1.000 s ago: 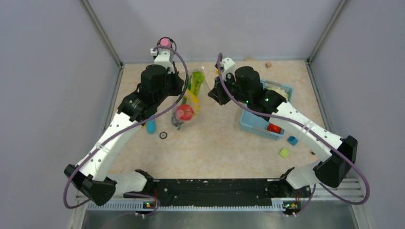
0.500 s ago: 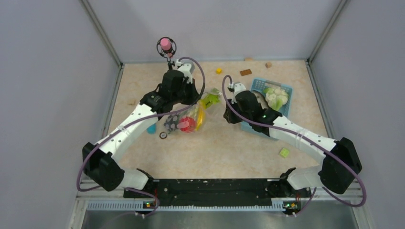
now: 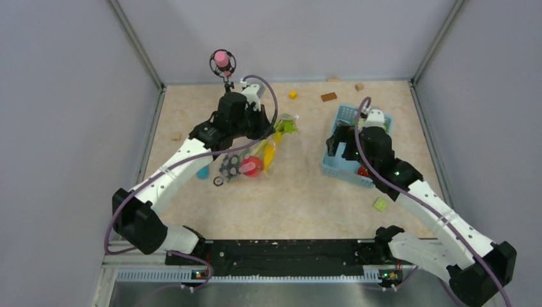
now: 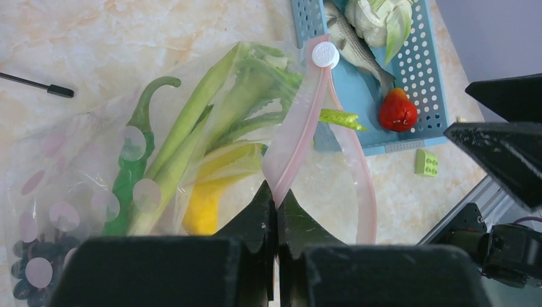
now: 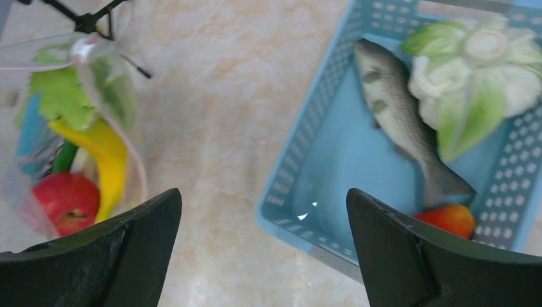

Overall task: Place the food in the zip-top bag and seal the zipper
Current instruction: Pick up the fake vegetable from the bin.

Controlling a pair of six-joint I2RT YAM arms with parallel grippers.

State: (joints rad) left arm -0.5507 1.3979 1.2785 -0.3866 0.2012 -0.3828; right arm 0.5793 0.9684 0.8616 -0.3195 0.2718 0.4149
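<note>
The clear zip-top bag (image 3: pixel 254 158) lies left of centre, its mouth gaping. Inside it are a yellow banana (image 4: pixel 203 211), leafy green stalks (image 4: pixel 192 121), a green pod (image 4: pixel 131 166) and a red fruit (image 5: pixel 67 201). My left gripper (image 4: pixel 277 195) is shut on the pink zipper (image 4: pixel 291 134), pinching one end of the strip. My right gripper (image 5: pixel 263 198) is open and empty, hovering over the near left rim of the blue basket (image 5: pixel 300 166), well apart from the bag. In the basket lie a cauliflower (image 5: pixel 473 70), a grey fish (image 5: pixel 396 109) and a red fruit (image 5: pixel 450 219).
A green block (image 3: pixel 380 204) lies in front of the basket. A yellow block (image 3: pixel 292 94) and a brown block (image 3: pixel 328 96) sit near the back wall. A teal piece (image 3: pixel 202 171) and a small ring (image 3: pixel 218 181) lie left of the bag. A pink-topped stand (image 3: pixel 222 61) is at the back.
My right gripper opened and swung right, away from the bag to the basket's edge. The left gripper stayed shut on the zipper; the bag came down onto the table.
</note>
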